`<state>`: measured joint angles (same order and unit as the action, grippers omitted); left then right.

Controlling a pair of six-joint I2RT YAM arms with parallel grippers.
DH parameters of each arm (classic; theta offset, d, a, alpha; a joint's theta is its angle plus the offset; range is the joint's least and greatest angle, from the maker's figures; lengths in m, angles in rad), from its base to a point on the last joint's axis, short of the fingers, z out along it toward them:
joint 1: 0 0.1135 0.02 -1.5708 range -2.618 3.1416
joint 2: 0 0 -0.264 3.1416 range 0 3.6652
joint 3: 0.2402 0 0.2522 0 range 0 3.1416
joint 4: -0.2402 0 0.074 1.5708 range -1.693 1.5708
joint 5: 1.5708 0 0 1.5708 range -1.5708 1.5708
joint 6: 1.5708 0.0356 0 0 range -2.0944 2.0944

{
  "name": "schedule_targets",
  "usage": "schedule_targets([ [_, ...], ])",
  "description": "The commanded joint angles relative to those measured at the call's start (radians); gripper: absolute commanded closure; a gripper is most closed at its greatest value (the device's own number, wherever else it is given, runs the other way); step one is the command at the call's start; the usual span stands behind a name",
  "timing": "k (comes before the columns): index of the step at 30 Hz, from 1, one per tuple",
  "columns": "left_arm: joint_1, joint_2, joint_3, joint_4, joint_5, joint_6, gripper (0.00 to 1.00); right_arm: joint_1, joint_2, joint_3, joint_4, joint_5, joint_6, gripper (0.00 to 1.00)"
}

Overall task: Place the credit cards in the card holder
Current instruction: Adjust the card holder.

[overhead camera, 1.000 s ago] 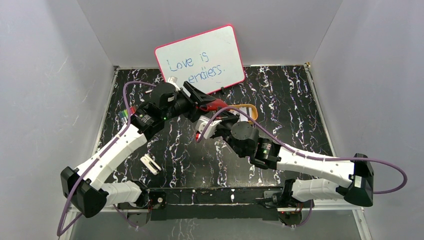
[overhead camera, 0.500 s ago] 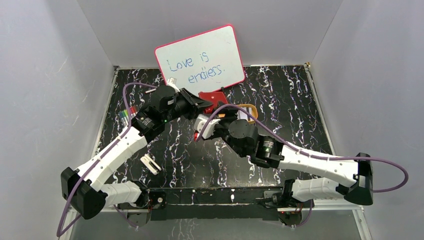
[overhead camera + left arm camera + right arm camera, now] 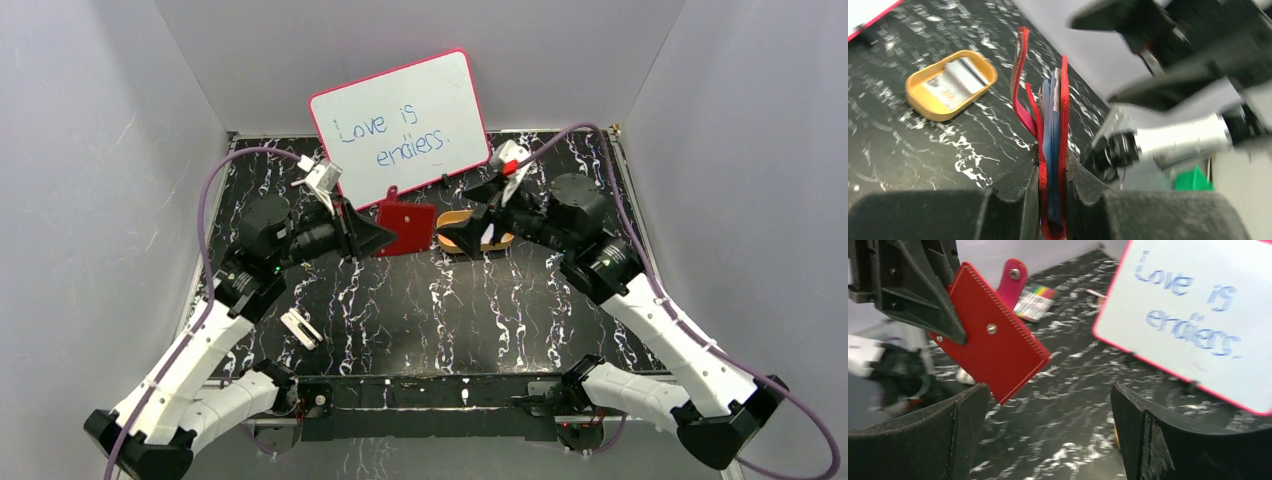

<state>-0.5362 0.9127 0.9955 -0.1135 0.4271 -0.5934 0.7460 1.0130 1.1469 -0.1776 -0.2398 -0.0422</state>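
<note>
Black marbled worktop (image 3: 400,300): left fingers (image 3: 370,236) clamp dark-red folding card holder (image 3: 410,228) airborne, snap tab toward far edge; right fingers (image 3: 463,238) spread, empty, alongside.

Two arms are seen, the left arm (image 3: 195,345) and the right arm (image 3: 670,325). Each is built of white shells dotted with rows of small dark screw holes and joined by black cylindrical joints. A purple cable (image 3: 213,178) is run along the left arm, and a second one along the right. A small green light (image 3: 262,268) is lit on each forearm joint. The left hand (image 3: 385,235) and the right hand (image 3: 465,213) are formed of black, wedge-shaped fingers (image 3: 913,440) with a rough matte surface. A white bracket (image 3: 320,178) is fixed at each wrist.
</note>
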Motion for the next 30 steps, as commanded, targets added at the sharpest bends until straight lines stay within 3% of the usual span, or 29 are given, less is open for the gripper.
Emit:
schedule_targets([
  [1, -0.001, -0.082, 0.024, -0.034, 0.435, 0.299, 1.00, -0.128, -0.076, -0.082, 0.222, -0.490, 0.373, 0.01],
  [4, -0.007, -0.111, 0.044, -0.091, 0.535, 0.381, 1.00, -0.249, -0.100, -0.173, 0.429, -0.696, 0.612, 0.01],
  [10, -0.010, -0.135, -0.007, -0.031, 0.618, 0.442, 1.00, -0.261, -0.091, -0.304, 0.755, -0.871, 0.882, 0.01],
  [17, -0.020, -0.031, 0.042, -0.020, 0.707, 0.506, 1.00, -0.199, -0.045, -0.272, 0.648, -0.924, 0.812, 0.01],
  [24, -0.054, 0.060, 0.086, 0.011, 0.728, 0.512, 1.00, -0.085, 0.037, -0.152, 0.398, -0.847, 0.607, 0.02],
  [30, -0.059, 0.071, 0.104, 0.025, 0.704, 0.514, 1.00, -0.067, 0.062, -0.156, 0.382, -0.865, 0.598, 0.28],
])
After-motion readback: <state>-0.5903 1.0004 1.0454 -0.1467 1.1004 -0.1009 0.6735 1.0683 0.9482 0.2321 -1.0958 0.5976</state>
